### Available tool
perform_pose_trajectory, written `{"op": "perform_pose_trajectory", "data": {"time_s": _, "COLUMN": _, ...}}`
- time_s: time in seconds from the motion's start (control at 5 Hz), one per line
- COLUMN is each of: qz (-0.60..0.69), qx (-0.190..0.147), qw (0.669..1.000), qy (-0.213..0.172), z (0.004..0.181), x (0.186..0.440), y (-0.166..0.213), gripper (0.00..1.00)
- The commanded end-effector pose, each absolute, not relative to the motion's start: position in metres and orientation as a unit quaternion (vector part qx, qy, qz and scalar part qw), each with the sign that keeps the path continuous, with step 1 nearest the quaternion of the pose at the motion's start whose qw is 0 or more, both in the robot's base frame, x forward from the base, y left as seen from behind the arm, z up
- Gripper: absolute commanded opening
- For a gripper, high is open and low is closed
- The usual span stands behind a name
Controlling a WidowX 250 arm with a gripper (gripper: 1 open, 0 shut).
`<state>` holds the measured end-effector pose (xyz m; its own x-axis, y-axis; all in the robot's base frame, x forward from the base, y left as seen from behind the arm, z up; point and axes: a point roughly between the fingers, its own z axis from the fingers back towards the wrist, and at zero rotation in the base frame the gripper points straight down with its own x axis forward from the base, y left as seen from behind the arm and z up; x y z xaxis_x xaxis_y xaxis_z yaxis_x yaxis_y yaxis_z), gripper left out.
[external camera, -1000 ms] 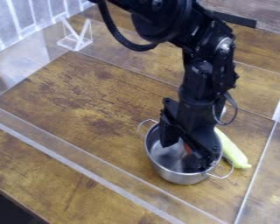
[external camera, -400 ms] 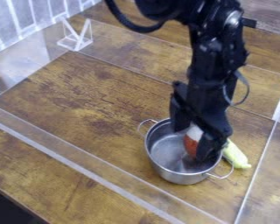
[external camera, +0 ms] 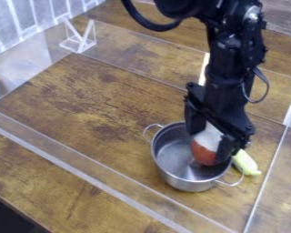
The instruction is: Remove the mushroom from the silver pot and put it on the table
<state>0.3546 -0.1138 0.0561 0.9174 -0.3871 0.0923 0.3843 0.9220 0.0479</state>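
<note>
The silver pot (external camera: pixel 167 171) stands on the wood table (external camera: pixel 87 100) at the front right. The mushroom (external camera: pixel 207 152) is at the pot's right side, white stem up and reddish-brown cap down, over the pot's inside. My gripper (external camera: pixel 216 144) hangs straight down over that side of the pot, open, with its black fingers (external camera: pixel 192 124) on either side of the mushroom. I cannot tell whether the fingers touch it or whether the cap still rests on the pot's floor.
A long yellow-green vegetable (external camera: pixel 246 163) lies on the table against the pot's right side. Clear acrylic walls (external camera: pixel 63 155) run along the front and right edges. A clear stand (external camera: pixel 76 36) sits at the back left.
The gripper has risen a little and shifted right. More of the mushroom shows now, and it sits in about the same place in the picture.
</note>
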Motion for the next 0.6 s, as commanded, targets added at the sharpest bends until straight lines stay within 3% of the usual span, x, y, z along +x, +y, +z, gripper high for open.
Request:
{"op": "perform_pose_trajectory", "data": {"time_s": 0.0, "qz": -0.245, "qx": 0.0, "qw": 0.967, "qy": -0.071, "z": 0.0665, "x": 0.3668, "y": -0.1023, "gripper": 1.0}}
{"op": "perform_pose_trajectory", "data": {"time_s": 0.2, "qz": -0.299, "qx": -0.009, "qw": 0.952, "qy": -0.065, "z": 0.0628, "x": 0.3704, "y": -0.0963, "gripper": 1.0}}
{"op": "perform_pose_trajectory", "data": {"time_s": 0.4, "qz": -0.274, "qx": -0.012, "qw": 0.96, "qy": -0.059, "z": 0.0571, "x": 0.3657, "y": -0.0928, "gripper": 1.0}}
